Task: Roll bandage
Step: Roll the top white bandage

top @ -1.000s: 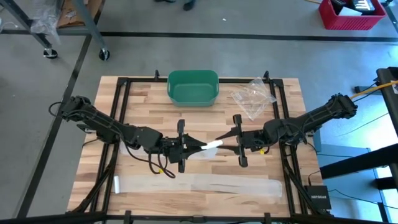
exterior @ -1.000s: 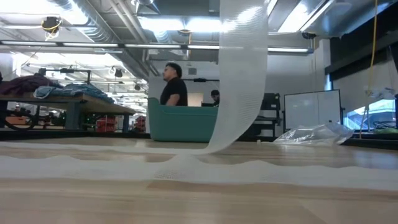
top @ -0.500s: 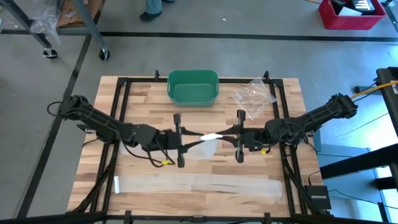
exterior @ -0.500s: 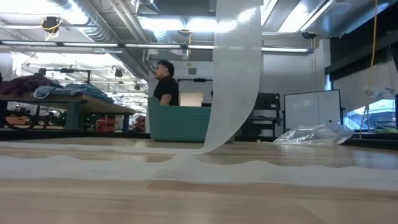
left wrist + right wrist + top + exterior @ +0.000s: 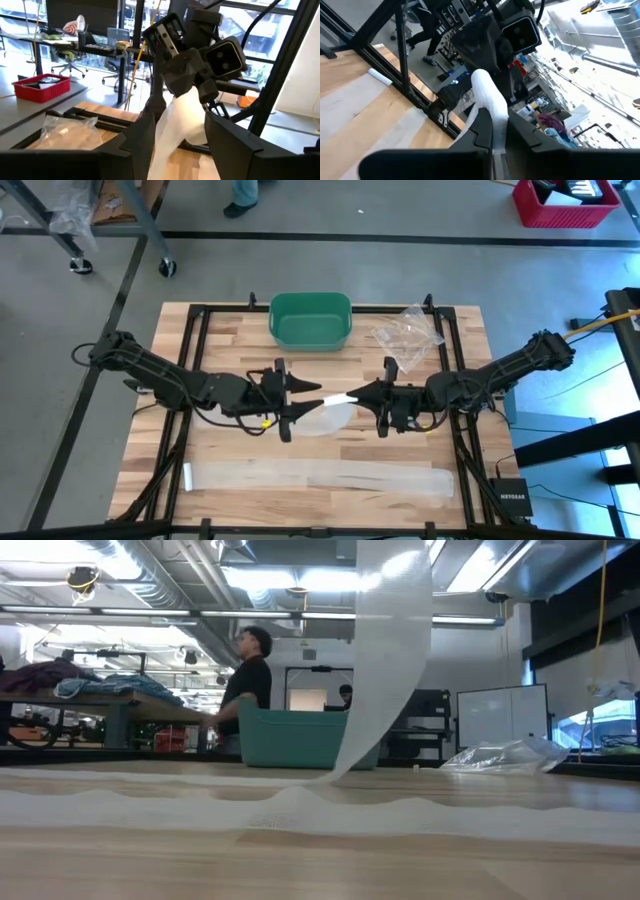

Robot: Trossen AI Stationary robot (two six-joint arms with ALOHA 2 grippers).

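**Bandage mostly unrolled; small roll held mid-air between the tools**

I see the wooden tabletop (image 5: 230,340) with most of the bandage (image 5: 320,477) lying flat in a long strip along its near edge. From there the strip climbs off the wood, a tall white ribbon in the low view, to a small rolled core (image 5: 338,398) held above the middle of the tabletop. A green bin (image 5: 311,319) and a crumpled clear bag (image 5: 408,335) sit at the far side, well apart from the work.

My two arms reach in from opposite sides and meet at that core. The right tool (image 5: 374,395) is clenched on the rolled end; its wrist view shows the white cloth pinched between its fingers. The left tool (image 5: 300,397) has its fingers spread apart, with the bandage hanging between them, released rather than gripped.

I judge the rolling barely begun: only a few turns are wound, and nearly the whole length is left to take up.
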